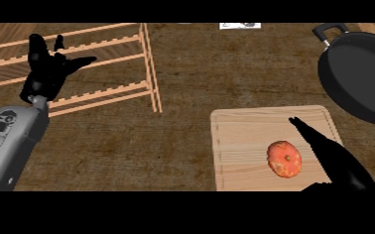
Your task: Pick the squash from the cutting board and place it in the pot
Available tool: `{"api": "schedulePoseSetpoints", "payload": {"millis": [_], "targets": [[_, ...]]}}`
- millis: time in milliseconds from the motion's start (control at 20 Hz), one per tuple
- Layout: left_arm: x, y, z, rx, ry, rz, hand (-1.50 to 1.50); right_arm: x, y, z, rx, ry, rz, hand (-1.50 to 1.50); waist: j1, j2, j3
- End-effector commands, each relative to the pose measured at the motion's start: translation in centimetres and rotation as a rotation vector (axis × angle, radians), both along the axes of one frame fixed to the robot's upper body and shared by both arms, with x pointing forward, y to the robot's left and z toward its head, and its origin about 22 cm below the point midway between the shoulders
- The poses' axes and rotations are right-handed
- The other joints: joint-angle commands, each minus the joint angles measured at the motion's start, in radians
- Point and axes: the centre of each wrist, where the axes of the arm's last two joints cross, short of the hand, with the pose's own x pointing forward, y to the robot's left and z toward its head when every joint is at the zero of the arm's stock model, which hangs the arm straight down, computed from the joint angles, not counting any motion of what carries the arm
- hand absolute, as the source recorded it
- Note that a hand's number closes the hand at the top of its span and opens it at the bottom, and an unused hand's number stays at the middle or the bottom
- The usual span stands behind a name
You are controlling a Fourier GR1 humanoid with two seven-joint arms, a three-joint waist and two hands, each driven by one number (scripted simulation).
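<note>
Your right hand [333,158] hovers open, holding nothing, just beside the squash [285,158] on the cutting board [242,144]. Centre over it before curling round; the pot [351,74] waits beyond.

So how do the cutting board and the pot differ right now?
The cutting board is pale wood and rectangular; the pot is black and round. The board holds the orange squash, while the pot holds nothing I can see. The board lies nearer the right robot hand; the pot lies farther back. Both rest on the counter.
</note>
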Motion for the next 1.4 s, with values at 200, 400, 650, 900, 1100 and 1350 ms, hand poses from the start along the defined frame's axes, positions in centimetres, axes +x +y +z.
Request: {"api": "schedulePoseSetpoints", "payload": {"millis": [200,400,650,900,1100,1350], "targets": [[-1.2,-1.0,1.7,-0.173,-0.274,0.059,0.0,1.0,-0.4,-1.8,-0.022,0.02,-0.052,-1.5,0.018,-0.033,0.009],[-0.6,-3.0,1.4,-0.198,-0.266,0.049,0.0,0.9,1.1,-3.2,-0.063,0.016,0.055,1.5,0.029,-0.032,0.01],[-1.0,-2.7,0.5,-0.199,-0.259,0.046,0.0,0.9,0.6,-4.1,-0.08,-0.019,0.118,1.5,0.016,-0.033,0.01],[-1.0,-2.5,0.6,-0.19,-0.251,0.072,0.0,0.6,1.7,-4.1,-0.063,-0.02,0.138,1.5,0.002,-0.035,0.009],[0.2,-2.6,1.8,-0.204,-0.238,0.067,0.0,-1.1,3.4,-3.8,-0.059,-0.011,0.419,1.5,-0.006,-0.038,0.008],[0.4,-1.6,2.1,-0.193,-0.231,0.057,0.0,-3.3,3.4,-2.5,-0.055,-0.011,0.72,1.5,-0.002,-0.047,0.008]]}}
